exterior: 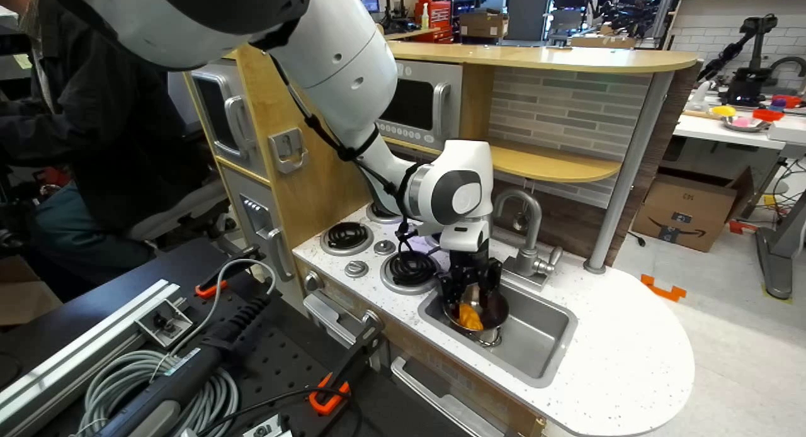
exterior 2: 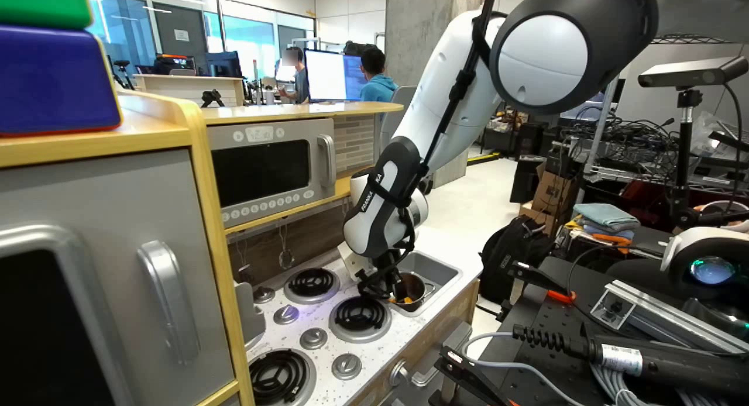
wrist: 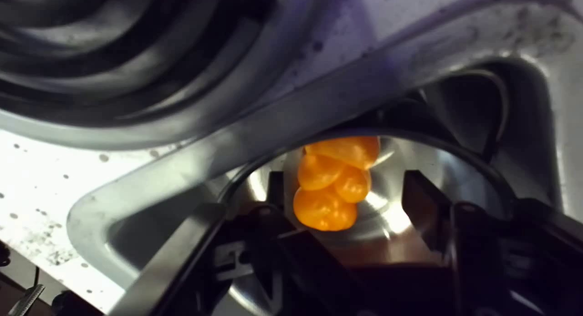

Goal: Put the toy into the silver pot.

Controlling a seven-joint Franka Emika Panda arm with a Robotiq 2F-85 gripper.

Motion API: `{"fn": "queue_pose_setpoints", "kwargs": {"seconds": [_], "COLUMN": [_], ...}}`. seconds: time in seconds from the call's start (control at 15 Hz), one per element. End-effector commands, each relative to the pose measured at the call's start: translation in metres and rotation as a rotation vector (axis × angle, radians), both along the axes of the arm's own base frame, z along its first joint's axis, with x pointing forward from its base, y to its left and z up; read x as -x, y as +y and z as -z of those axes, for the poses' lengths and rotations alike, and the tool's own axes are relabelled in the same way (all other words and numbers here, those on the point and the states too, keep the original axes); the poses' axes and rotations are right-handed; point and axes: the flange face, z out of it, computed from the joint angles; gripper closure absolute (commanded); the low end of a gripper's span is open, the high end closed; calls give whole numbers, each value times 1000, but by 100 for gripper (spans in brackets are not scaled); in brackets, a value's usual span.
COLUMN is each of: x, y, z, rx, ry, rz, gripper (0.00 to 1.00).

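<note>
The toy (wrist: 325, 209), an orange lumpy rounded shape, lies inside the silver pot (wrist: 396, 220) in the wrist view. In an exterior view the toy (exterior: 469, 318) shows orange in the pot (exterior: 499, 311), which stands in the sink basin. Both also appear in an exterior view, the toy (exterior 2: 405, 300) small at the near side of the pot (exterior 2: 415, 286). My gripper (wrist: 348, 195) is open, its black fingers spread apart and pointing down into the pot. The toy lies between and beyond the fingers, closer to the left one. Contact with the left finger cannot be told.
The sink basin (exterior: 548, 368) surrounds the pot, with a faucet (exterior: 535, 229) behind it. A black burner (exterior: 410, 270) sits right beside the sink. A toy microwave (exterior 2: 269, 166) and a wooden shelf (exterior: 548, 163) stand behind the arm. White counter (exterior: 623, 342) extends past the sink.
</note>
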Motion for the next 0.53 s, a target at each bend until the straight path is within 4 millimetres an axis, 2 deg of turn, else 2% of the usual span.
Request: {"fn": "queue_pose_setpoints", "kwargs": {"seconds": [0.0, 0.2, 0.47], "x": [-6, 4, 2], "y": [6, 7, 5], "z": [-12, -33, -80], "rx": [-5, -22, -36], "ry": [-8, 9, -88], "rz": [-32, -87, -164], "gripper": [2, 0, 0]}}
